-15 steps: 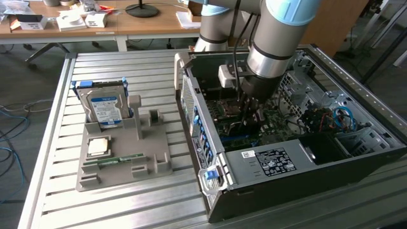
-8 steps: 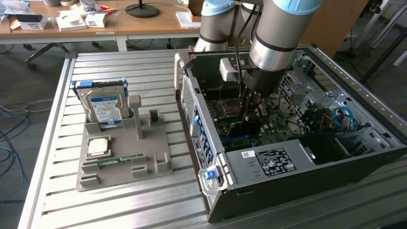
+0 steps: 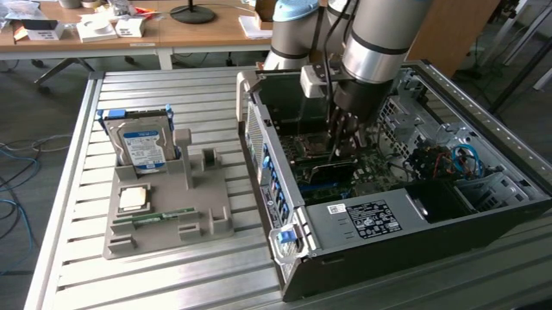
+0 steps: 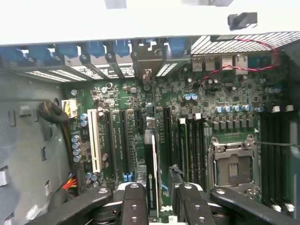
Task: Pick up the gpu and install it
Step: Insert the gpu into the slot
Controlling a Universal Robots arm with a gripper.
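Observation:
The gpu (image 3: pixel 332 170) is a dark flat card standing inside the open computer case (image 3: pixel 379 223), in a slot on the motherboard. My gripper (image 3: pixel 347 150) reaches down into the case from above and is part open around the card's upper edge. In the wrist view the gpu (image 4: pixel 151 164) is edge-on, a thin pale and dark strip running between the two black fingers (image 4: pixel 133 204) of my gripper (image 4: pixel 159 199). It stands in one of the long black expansion slots (image 4: pixel 126 140) of the green motherboard (image 4: pixel 136 93).
On the slatted table at the exterior view's left, a grey fixture (image 3: pixel 164 219) holds a blue-labelled hard drive (image 3: pixel 142 145), a square processor (image 3: pixel 132 199) and a green memory stick (image 3: pixel 155 218). Inside the case are a white slot (image 4: pixel 95 140), the processor socket (image 4: pixel 233 161) and cables (image 3: pixel 461 161).

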